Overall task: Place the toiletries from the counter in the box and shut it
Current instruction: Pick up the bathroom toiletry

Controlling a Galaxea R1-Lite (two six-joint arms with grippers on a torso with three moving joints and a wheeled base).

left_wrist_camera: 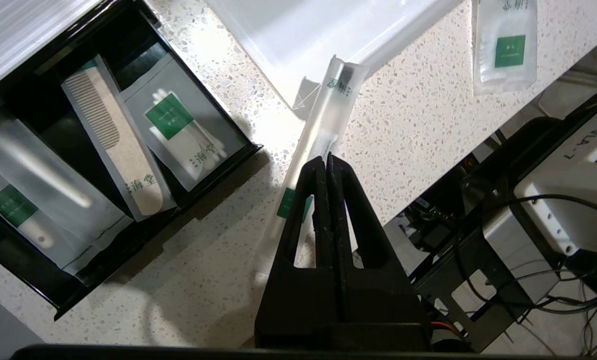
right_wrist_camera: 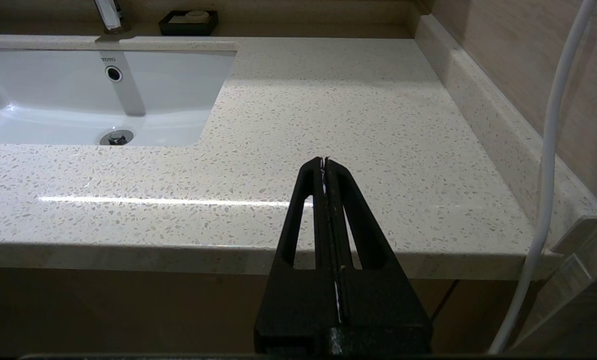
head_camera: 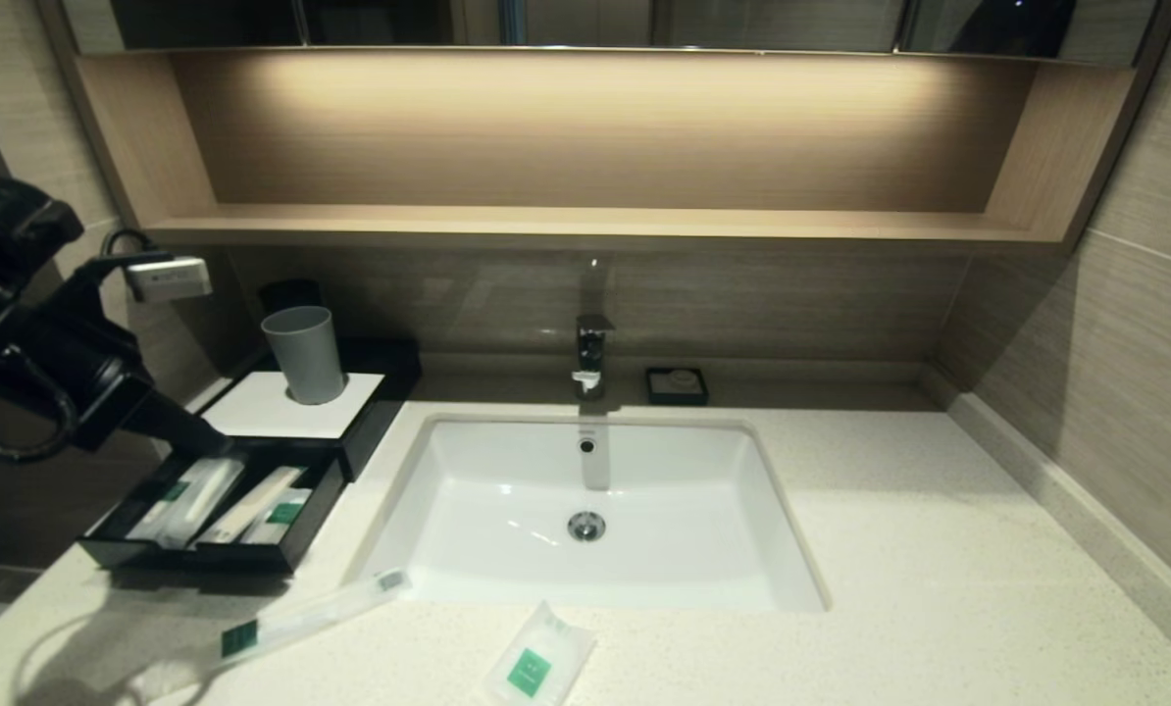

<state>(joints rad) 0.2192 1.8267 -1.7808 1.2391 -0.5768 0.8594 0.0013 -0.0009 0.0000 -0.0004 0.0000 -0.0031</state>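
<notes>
Black left claw closed, empty, above toothbrush packet near counter front edge.

The left arm, at the left edge of the head view, was glossy black and bulky, looped with black cables. Both grippers were matte black wedges with triangular cutouts and rough-edged jaws.

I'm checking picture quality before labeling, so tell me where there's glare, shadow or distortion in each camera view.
Head view: warm strip light washes the wooden shelf, the left arm is dark, straight edges bow. Left wrist view: bright glare on the counter beside the toothbrush packet, with the drawer casting a shadow. Right wrist view: a streak of reflected light crosses the counter ahead of the right gripper.
</notes>
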